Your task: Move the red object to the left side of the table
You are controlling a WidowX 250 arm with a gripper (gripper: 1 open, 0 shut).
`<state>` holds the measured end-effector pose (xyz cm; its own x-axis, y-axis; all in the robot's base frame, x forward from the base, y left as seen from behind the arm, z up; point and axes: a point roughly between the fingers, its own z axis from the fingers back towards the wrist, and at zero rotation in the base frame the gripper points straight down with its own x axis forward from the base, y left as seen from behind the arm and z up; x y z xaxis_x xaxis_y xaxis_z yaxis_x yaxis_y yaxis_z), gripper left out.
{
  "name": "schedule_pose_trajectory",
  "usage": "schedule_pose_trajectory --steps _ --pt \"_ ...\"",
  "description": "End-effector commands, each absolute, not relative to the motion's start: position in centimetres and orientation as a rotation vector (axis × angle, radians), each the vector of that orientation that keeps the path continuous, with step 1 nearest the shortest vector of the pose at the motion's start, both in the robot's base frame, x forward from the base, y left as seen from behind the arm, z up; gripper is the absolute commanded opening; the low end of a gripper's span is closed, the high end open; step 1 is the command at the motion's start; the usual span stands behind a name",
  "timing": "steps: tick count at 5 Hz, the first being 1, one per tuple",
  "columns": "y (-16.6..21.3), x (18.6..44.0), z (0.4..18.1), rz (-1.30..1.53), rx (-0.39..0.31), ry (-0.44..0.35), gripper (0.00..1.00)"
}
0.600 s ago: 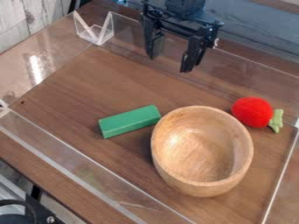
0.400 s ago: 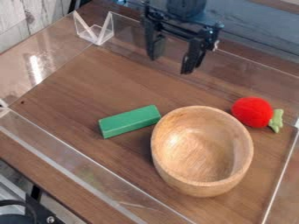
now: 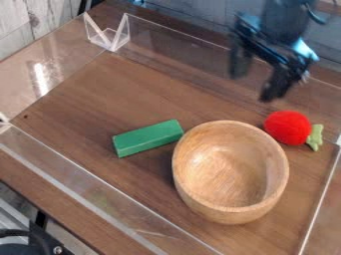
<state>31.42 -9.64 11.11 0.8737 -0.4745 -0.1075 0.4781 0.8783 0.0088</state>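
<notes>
Arm's gripper (image 3: 262,86) points down, motion-blurred, hanging just above and behind the red object (image 3: 288,127); fingers (image 3: 276,88) spread wide, holding nothing. Red object sits on the table (image 3: 94,105), just beside the wooden bowl (image 3: 230,169) at the bowl's far-right rim (green stem pointing away from the bowl). Green block (image 3: 147,137) lies near the bowl's left side.
</notes>
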Motion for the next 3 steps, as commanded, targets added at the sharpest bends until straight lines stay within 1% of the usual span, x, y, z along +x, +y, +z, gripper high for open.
schedule_pose_trajectory --steps 1,2,3 --pt "-12.8 32.3 12.0 -0.665 0.046 0.019 1.00" --pt "-13.9 31.6 11.1 -0.665 0.047 0.006 1.00" --pt "-14.0 30.7 10.4 -0.663 0.055 0.001 1.00"
